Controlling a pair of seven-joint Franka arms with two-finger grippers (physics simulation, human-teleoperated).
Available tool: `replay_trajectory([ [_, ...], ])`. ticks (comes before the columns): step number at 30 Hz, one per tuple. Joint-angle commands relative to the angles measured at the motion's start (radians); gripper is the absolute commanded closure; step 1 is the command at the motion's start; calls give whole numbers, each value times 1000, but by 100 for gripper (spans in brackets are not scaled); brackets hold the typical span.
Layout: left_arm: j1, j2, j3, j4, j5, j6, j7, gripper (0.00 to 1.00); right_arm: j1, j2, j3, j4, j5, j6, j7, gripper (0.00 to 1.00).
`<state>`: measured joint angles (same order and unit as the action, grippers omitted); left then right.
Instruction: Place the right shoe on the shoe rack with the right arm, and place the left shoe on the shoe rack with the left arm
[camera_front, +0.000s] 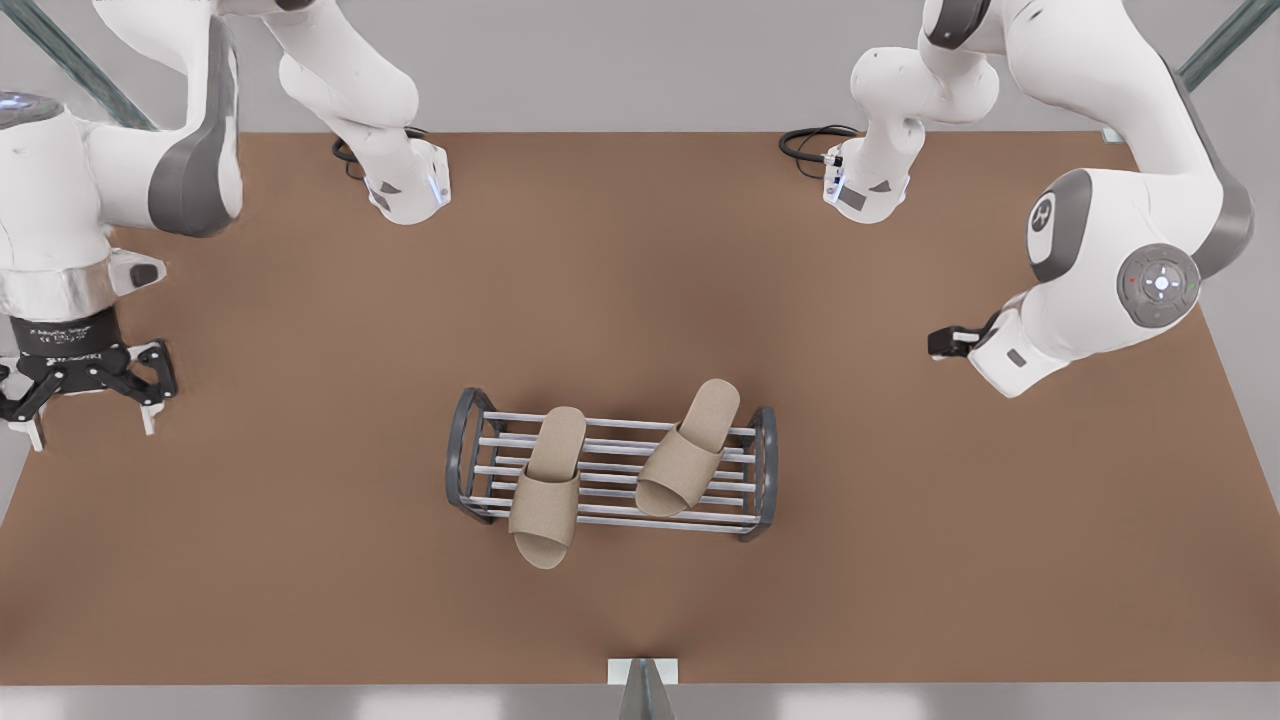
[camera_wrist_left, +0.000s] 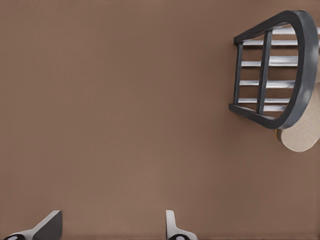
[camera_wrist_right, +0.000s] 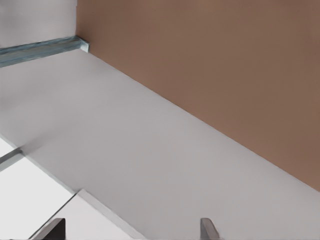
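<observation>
Occlusion affected the right gripper (camera_wrist_right: 129, 230): in the front view the forearm on the front view's right covered it. The right wrist view gave two fingertips (camera_wrist_right: 207, 229) set wide apart, with nothing between them. Below them lay pale grey floor, beyond an edge of the brown worktop (camera_front: 300, 600). That arm was folded, its elbow raised and its wrist over the worktop's edge on the front view's right.

The left gripper (camera_front: 90, 425) was partly cut off by the frame edge in the front view. It hung from a vertical wrist, fingers down, above the worktop's edge on the front view's left. Its fingers (camera_wrist_left: 172, 227) were spread over bare worktop and gripped nothing.

The shoe rack (camera_front: 458, 455) stood mid-width on the worktop, nearer the edge closest to the front camera and well apart from both grippers. The left shoe (camera_front: 545, 485), a beige slipper, lay across the bars at the end on the front view's left. One end of it overhung the rack's side closest to the front camera. In the left wrist view, the picture's right edge cut off most of the slipper, but that rounded end showed. The right shoe (camera_front: 688, 450) lay across the bars at the other end, angled towards the far corner on the front view's right.
</observation>
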<state>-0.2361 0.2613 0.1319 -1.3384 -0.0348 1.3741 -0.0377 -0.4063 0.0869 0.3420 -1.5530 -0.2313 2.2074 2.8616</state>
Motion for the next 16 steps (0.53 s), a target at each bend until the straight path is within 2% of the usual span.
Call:
replay_trajectory([
  [1, 1, 3, -2, -2, 15, -24, -16, 0, 50, -6, 2, -41, 115, -474, 2580, 0],
  [2, 1, 4, -2, -4, 15, -29, -18, 0, 31, -1, 0, -50, 115, -495, 2975, 0],
  [3, 1, 6, -2, -4, 15, -35, -18, 0, 1, 7, 0, -81, 110, -543, 2977, 0],
  [4, 1, 7, -2, -5, 15, -33, -18, 0, 6, 74, 2, 6, 109, -676, 2894, 0],
  [5, 1, 10, -2, -4, 15, -33, -19, 0, 17, 191, 2, 152, 99, -690, 2817, 2],
  [6, 1, 12, -2, -4, 15, -35, -21, 0, 30, 201, 12, 154, 64, -661, 2891, 0],
  [7, 1, 13, -2, -4, 15, -35, -25, 0, 63, 183, 5, 153, 63, -658, 3090, 0],
  [8, 1, 13, -2, -4, 15, -35, -25, 0, 158, 151, -69, 133, 67, -661, 3343, 0],
  [9, 1, 13, -2, -4, 15, -35, -25, 0, 240, 91, -129, 74, 105, -635, 3472, 2],
  [10, 1, 13, -2, -5, 15, -35, -25, 0, 340, 50, -254, 27, 139, -606, 3474, 0],
  [11, 1, 13, -2, -4, 15, -35, -25, 0, 337, 39, -255, -29, 153, -584, 3474, 0],
  [16, 1, 29, -2, 4, 12, -52, -25, 0, 334, 66, -271, 17, 155, -578, 3564, 0],
])
